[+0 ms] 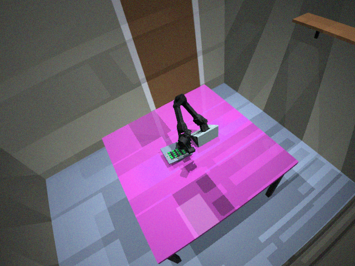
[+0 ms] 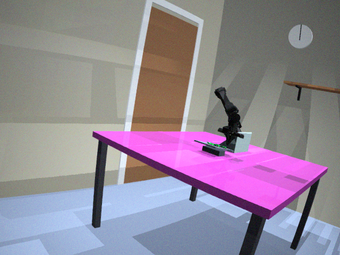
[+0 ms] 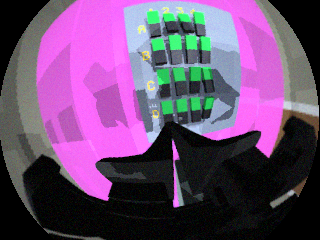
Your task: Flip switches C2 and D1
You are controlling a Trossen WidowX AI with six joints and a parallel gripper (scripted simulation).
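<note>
The grey switch panel [image 1: 165, 150] [image 2: 198, 142] [image 3: 227, 50] is tilted and carries rows A to D and columns 1 to 4 of green-and-black rocker switches. In the wrist view, switch C2 [image 3: 179, 81] shows a green far half and a black near half. Switch D1 [image 3: 167, 107] shows its green far half; its black near half is partly hidden behind the fingertips. Which end of each is raised is too small to tell. My gripper [image 2: 228, 143] [image 3: 169, 125] is shut and empty, its tips at the near side of row D, beside D1 and D2. Contact cannot be told.
A pale wedge-shaped block [image 1: 208, 136] [image 2: 243, 142] stands on the pink table [image 1: 200, 177] [image 2: 178, 161] close beside the panel, by the arm's base. A dark block [image 2: 212, 150] supports the panel from below. The neighbouring switches stand close together.
</note>
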